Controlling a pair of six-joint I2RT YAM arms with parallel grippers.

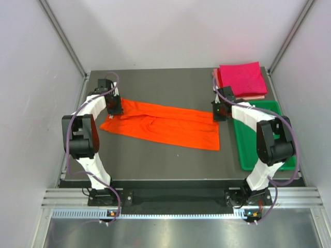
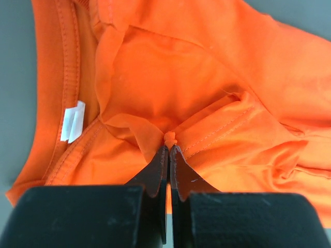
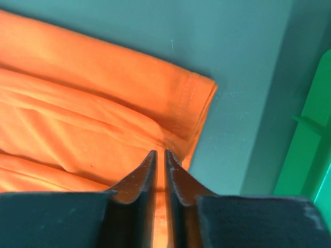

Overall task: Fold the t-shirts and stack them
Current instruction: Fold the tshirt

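Orange shirt (image 1: 165,125) lay spread on the table (image 1: 155,165). Left gripper (image 2: 169,149) clamped a thin pinch near the collar (image 2: 67,62). Right gripper (image 3: 160,155) nearly closed at the hem (image 3: 183,111), bite unclear. Risk: the hem could slip on lift, skewing the fold.

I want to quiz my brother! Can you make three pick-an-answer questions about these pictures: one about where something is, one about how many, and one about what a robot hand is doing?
1. Where is the magenta t-shirt?
A. under the orange t-shirt
B. on the pale pink t-shirt
C. in a gripper

2. How many t-shirts are there?
A. one
B. five
C. three

3. The left gripper is
A. shut on the orange t-shirt
B. wide open
C. touching nothing

Answers: 1 B, pink edges peek out beneath it. 2 C, orange, magenta and pale pink. 3 A, a bit of orange cloth is pinched at its tips.
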